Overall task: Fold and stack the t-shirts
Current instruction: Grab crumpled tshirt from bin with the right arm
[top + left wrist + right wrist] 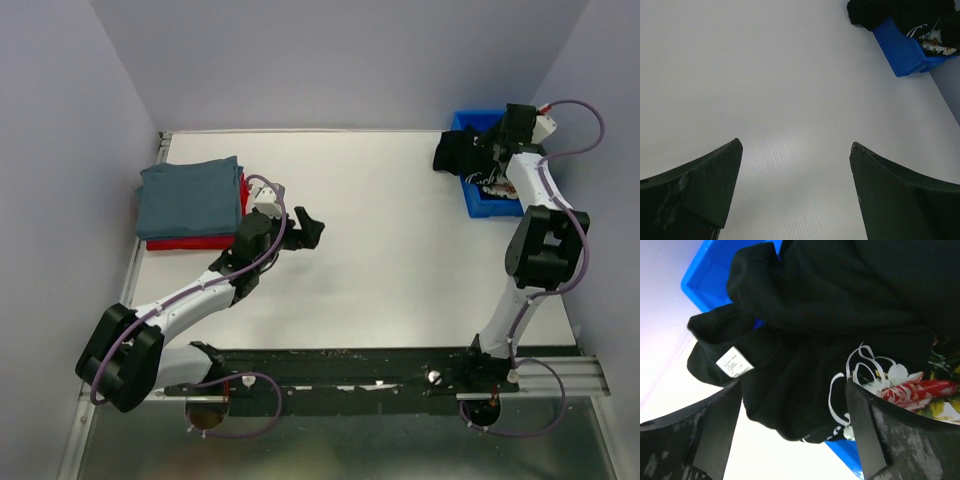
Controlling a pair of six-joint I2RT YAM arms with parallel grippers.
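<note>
Black t-shirt [805, 340] crumpled, partly hidden in bin [710, 275]

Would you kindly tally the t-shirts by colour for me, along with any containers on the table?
Grey-blue t-shirt: 1
Red t-shirt: 1
Black t-shirt: 1
Blue bin: 1
Total: 4

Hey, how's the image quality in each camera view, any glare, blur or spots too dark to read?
Top external: evenly lit, sharp, no harsh shadows. Left wrist: the white table looks nearly featureless; the left claw is a dark foreground. Right wrist: the black t-shirt swallows its fold detail, though its floral print and tag read clearly.
</note>
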